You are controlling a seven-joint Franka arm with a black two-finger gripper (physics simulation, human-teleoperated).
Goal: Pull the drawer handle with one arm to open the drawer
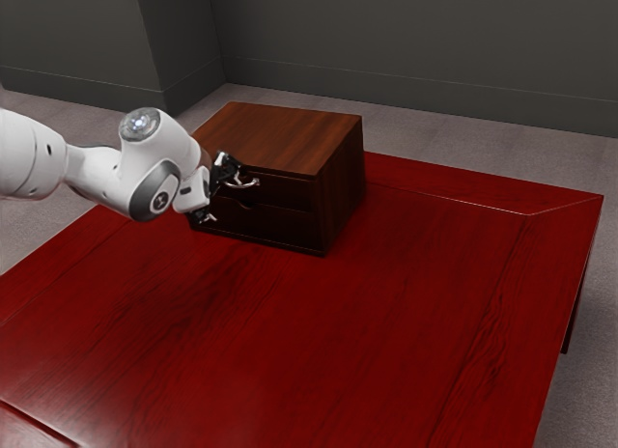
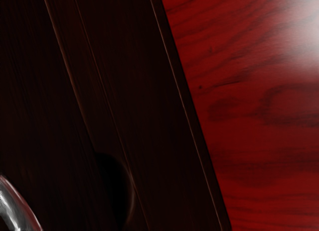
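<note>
A small dark wooden cabinet [image 1: 286, 139] stands on the red table [image 1: 386, 313], toward the exterior view's upper left. Its two drawer fronts face the arm and sit flush with the cabinet body. The upper drawer's silver handle [image 1: 247, 182] juts out from the front. My gripper [image 1: 220, 189] is right at that front, open, with its fingers spread one above the other; the handle lies by the upper finger [image 1: 226, 164]. In the wrist view the drawer front [image 2: 99, 91] is very close and a piece of the silver handle [image 2: 11, 208] shows at the corner.
The red table stretches wide toward the exterior view's right and front. Grey floor and dark walls lie beyond its edges. The lower drawer [image 1: 261, 219] sits just under my hand.
</note>
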